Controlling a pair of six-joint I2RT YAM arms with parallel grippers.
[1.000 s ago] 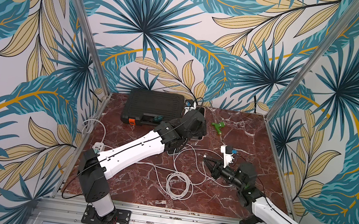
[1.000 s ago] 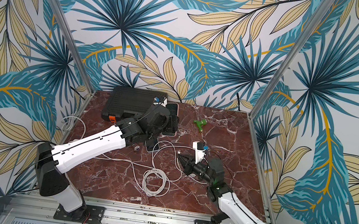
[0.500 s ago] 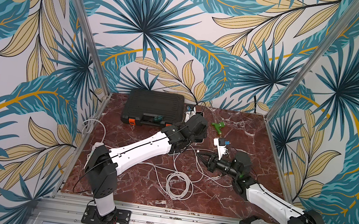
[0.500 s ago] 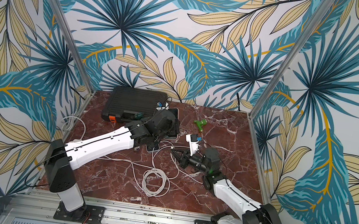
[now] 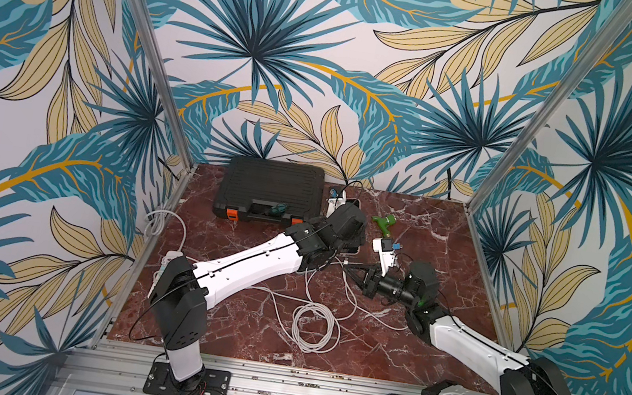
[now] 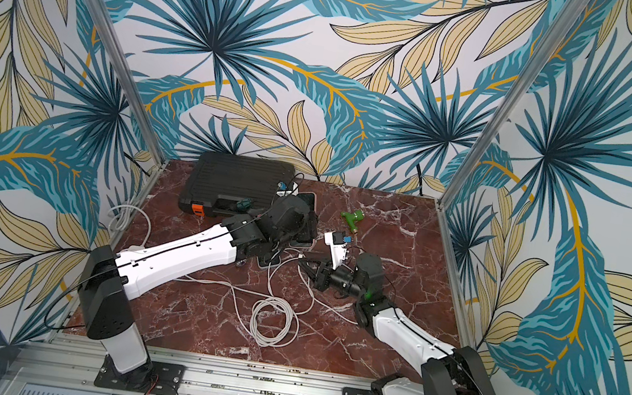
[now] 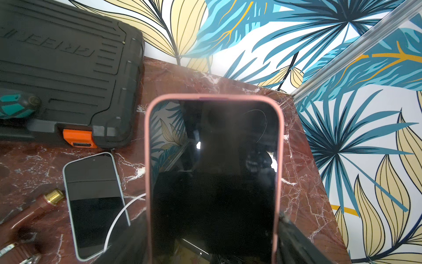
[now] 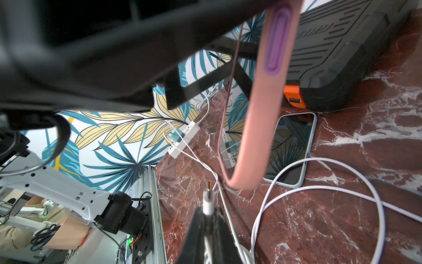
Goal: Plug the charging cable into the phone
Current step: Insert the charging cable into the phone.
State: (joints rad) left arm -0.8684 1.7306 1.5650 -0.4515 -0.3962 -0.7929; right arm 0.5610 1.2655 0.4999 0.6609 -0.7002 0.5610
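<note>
plug (image 8: 208,198) near pink phone (image 8: 265,118), apart, right wrist only

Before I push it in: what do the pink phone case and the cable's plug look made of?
The phone case: probably silicone or soft rubber, matte; rounded edge, no glare. The plug: glossy white plastic shell, by its sheen, with a thin metal tip that looks gold-toned.
</note>
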